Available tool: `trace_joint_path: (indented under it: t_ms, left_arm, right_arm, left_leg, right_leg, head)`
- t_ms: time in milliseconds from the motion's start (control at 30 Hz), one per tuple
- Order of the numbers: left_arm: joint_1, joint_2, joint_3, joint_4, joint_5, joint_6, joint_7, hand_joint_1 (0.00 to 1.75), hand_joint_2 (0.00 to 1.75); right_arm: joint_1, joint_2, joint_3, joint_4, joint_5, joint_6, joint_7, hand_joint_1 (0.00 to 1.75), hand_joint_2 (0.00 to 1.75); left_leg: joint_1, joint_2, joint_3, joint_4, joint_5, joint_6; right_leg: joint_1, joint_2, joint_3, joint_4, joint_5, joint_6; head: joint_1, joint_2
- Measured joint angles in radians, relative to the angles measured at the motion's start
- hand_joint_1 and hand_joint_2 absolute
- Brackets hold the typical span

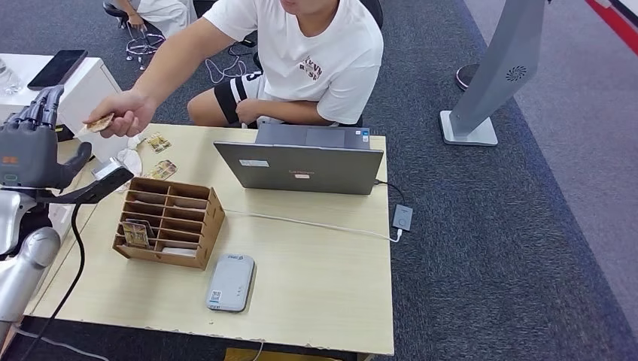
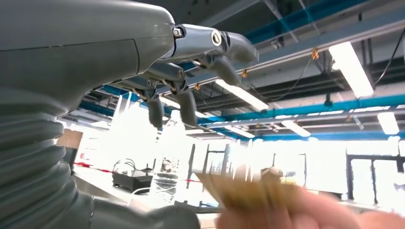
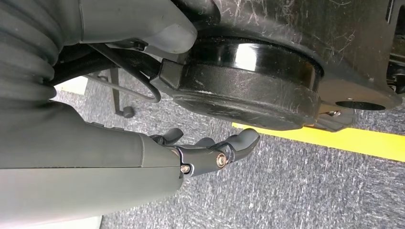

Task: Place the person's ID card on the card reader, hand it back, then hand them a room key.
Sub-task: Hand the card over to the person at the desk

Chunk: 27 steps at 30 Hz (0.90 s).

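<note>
Left hand (image 1: 30, 147) raised, fingers (image 2: 186, 102) spread apart with nothing between them; thumb out to the side, touching nothing. Person's hand (image 1: 124, 113) holds the ID card (image 1: 98, 122) just beside those fingers, card not yet in the robot's grasp (blurred in the left wrist view). Right hand (image 3: 210, 150) hangs low over carpet, fingers loosely curled, holding nothing.

Step, as I judge it: taking the ID card, the very start of the task. Next move calls for closing thumb and fingers on the card, then carrying it to the card reader (image 1: 230, 282), which lies nearer the robot than the wooden key rack (image 1: 169, 222), just beside it.
</note>
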Motion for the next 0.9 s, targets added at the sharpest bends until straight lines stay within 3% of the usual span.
trace_joint_path:
  t_ms: [100, 200, 333, 467, 567, 700, 800, 900]
  left_arm:
    - [0.057, -0.009, 0.034, -0.052, 0.107, 0.07, -0.106, 0.0, 1.75]
    - [0.12, -0.034, 0.077, -0.141, 0.309, 0.065, -0.207, 0.0, 1.75]
    - [0.265, -0.096, 0.179, -0.321, 0.692, -0.076, -0.359, 0.0, 1.75]
    - [0.449, -0.202, 0.367, -0.513, 1.087, -0.31, -0.456, 0.0, 1.75]
    - [0.534, -0.314, 0.567, -0.604, 1.329, -0.55, -0.39, 0.0, 1.75]
    - [0.515, -0.488, 0.98, -0.626, 1.492, -0.911, -0.159, 0.0, 1.75]
    - [0.469, -0.591, 1.221, -0.6, 1.516, -1.003, -0.029, 0.0, 1.75]
    - [0.432, -0.685, 1.383, -0.536, 1.476, -1.03, -0.008, 0.0, 1.75]
  right_arm:
    - [-0.001, -0.025, 0.047, 0.005, -0.059, -0.028, 0.007, 0.0, 1.75]
    - [0.0, -0.048, 0.097, 0.004, -0.118, -0.066, 0.02, 0.0, 1.75]
    - [0.025, -0.072, 0.163, -0.04, -0.202, -0.137, 0.058, 0.0, 1.75]
    - [0.07, -0.082, 0.208, -0.119, -0.238, -0.203, 0.1, 0.0, 1.75]
    - [0.102, -0.082, 0.221, -0.18, -0.225, -0.232, 0.131, 0.0, 1.75]
    - [0.143, -0.068, 0.207, -0.259, -0.151, -0.214, 0.154, 0.0, 1.75]
    - [0.164, -0.042, 0.173, -0.303, -0.097, -0.183, 0.155, 0.0, 1.75]
    - [0.175, -0.008, 0.123, -0.329, -0.038, -0.141, 0.147, 0.0, 1.75]
  left_leg:
    - [0.0, 0.0, 0.0, 0.0, 0.0, 0.0]
    - [0.0, 0.0, -0.001, 0.0, -0.001, 0.0]
    - [-0.001, 0.003, -0.001, 0.0, -0.003, 0.001]
    - [-0.001, 0.006, 0.0, 0.0, -0.005, 0.0]
    - [0.0, 0.006, -0.001, 0.0, -0.007, 0.001]
    - [0.0, 0.006, 0.0, 0.0, -0.008, 0.001]
    - [0.0, 0.006, 0.001, 0.0, -0.008, 0.001]
    - [-0.001, 0.005, 0.001, 0.0, -0.008, 0.001]
  right_leg:
    - [0.0, 0.0, 0.0, 0.0, 0.0, 0.0]
    - [0.0, 0.0, 0.0, -0.001, 0.0, 0.0]
    - [0.0, 0.003, -0.001, -0.001, -0.001, 0.001]
    - [0.0, 0.007, -0.001, -0.001, -0.003, 0.002]
    - [0.0, 0.007, -0.001, -0.001, -0.004, 0.002]
    - [0.0, 0.007, -0.002, -0.001, -0.005, 0.002]
    - [0.0, 0.006, -0.001, -0.001, -0.006, 0.003]
    - [-0.001, 0.006, 0.0, -0.001, -0.006, 0.003]
  head:
    - [0.0, 0.0]
    - [0.0, 0.0]
    - [0.0, 0.0]
    - [-0.001, 0.0]
    - [-0.001, 0.0]
    - [0.0, 0.0]
    - [-0.001, 0.0]
    - [0.0, 0.0]
